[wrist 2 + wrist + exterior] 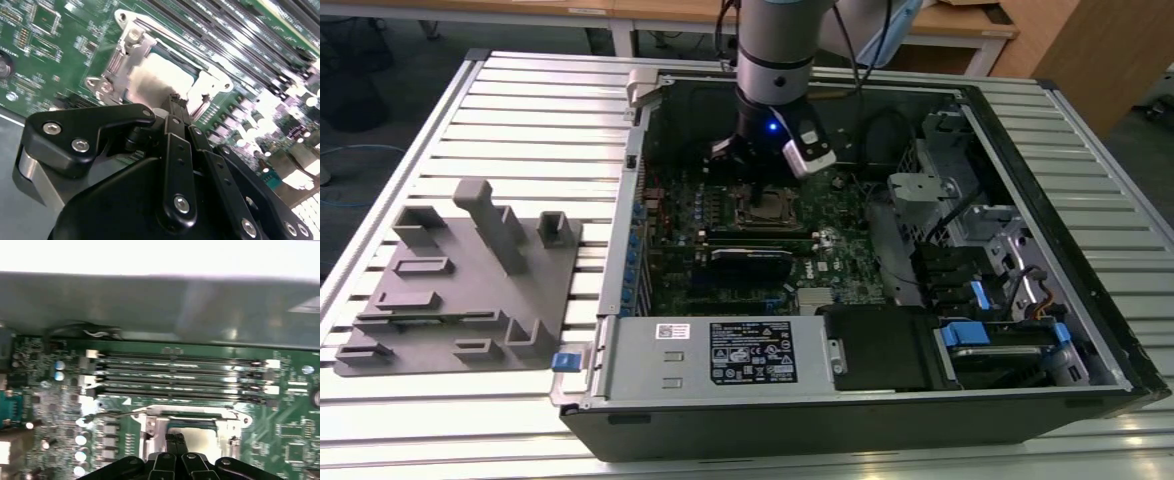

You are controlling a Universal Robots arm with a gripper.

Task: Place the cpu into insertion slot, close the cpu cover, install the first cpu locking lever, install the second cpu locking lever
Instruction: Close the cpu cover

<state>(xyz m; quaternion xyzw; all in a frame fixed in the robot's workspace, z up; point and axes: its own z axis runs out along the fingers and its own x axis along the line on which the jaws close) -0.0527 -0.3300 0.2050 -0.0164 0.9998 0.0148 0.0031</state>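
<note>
The cpu [157, 75] lies flat in the insertion slot [771, 210]. Its pale silver top shows in both wrist views [202, 439]. The cpu cover [131, 47] lies down around it, with the chip showing through its square window; in the first wrist view the cover's far bar [190, 413] runs along the chip's edge. A thin locking lever [115, 413] reaches out from that bar over the board towards a row of capacitors [80, 440]. Whether it is latched cannot be told.

The gripper [176, 100] hangs just above the socket. Its two narrow fingertips [170, 441] are drawn together with no gap showing between them, and they hold nothing. They sit over the near edge of the cpu.

Beyond the socket four long black memory slots [180, 372] run side by side on the green motherboard [720, 215].

In the exterior view the arm comes down from the upper middle of the frame, and the gripper [761, 185] is inside the open computer case [854, 425]. The silver power supply [707, 350] with its black label sits at the case's near side, in the lower middle. A grey fixture tray [454, 290] lies on the slatted metal table [520, 120] at the exterior view's left, close beside the case.
</note>
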